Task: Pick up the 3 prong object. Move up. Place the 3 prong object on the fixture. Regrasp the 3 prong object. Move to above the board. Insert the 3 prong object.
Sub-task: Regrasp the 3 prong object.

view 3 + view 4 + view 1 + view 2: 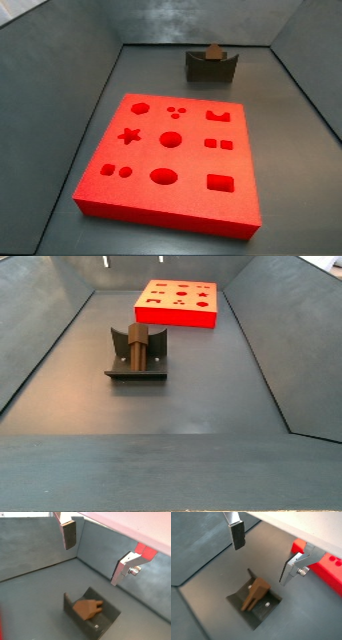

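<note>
The brown 3 prong object (88, 608) (256, 592) rests in the notch of the dark fixture (101, 625) (262, 612). Both side views show it on the fixture (211, 69) (134, 371), with the piece (214, 51) (136, 344) leaning aslant in it. My gripper (92, 564) (261, 564) hangs open well above the piece, with nothing between its fingers. Only its fingertips (104, 261) show at the upper edge of a side view. The red board (171, 160) (178, 301) (328, 569) lies flat on the floor, apart from the fixture.
Grey walls enclose the floor on all sides, and the fixture stands near the back wall (187, 25). The board has several shaped cutouts, among them three small dots (177, 109).
</note>
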### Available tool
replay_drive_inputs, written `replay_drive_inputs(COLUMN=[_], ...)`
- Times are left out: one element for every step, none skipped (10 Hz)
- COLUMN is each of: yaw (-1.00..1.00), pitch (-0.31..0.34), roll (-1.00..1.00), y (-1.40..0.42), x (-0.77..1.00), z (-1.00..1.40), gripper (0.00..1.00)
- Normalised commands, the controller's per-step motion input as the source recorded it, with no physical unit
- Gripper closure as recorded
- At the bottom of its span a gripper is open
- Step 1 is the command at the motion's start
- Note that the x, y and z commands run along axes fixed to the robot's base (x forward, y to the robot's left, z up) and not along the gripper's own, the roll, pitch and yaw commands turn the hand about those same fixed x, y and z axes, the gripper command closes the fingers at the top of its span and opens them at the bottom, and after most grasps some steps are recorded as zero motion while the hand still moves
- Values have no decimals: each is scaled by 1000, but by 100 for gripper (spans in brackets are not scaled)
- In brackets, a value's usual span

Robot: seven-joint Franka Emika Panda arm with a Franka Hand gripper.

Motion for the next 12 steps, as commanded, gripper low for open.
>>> replay_drive_inputs(yaw=[36, 40, 47, 55, 66, 80, 94, 145, 157, 184, 197, 209], pitch=[30, 44, 62, 80, 102, 128, 146, 186, 180, 161, 142, 110], roll=[1000, 1000, 1000, 1000, 1000, 1000, 1000, 976, 854, 611, 431, 254], y=[-25, -27, -29, -33, -37, -40, -40, -46, -46, -49, -49, -36], x=[41, 54, 69, 83, 96, 106, 108, 109, 110, 113, 115, 107], z=[-15, -16, -15, -15, -19, -23, -24, -21, -25, -27, -25, -12], gripper=[0, 0, 0, 0, 0, 0, 0, 0, 0, 0, 0, 0])
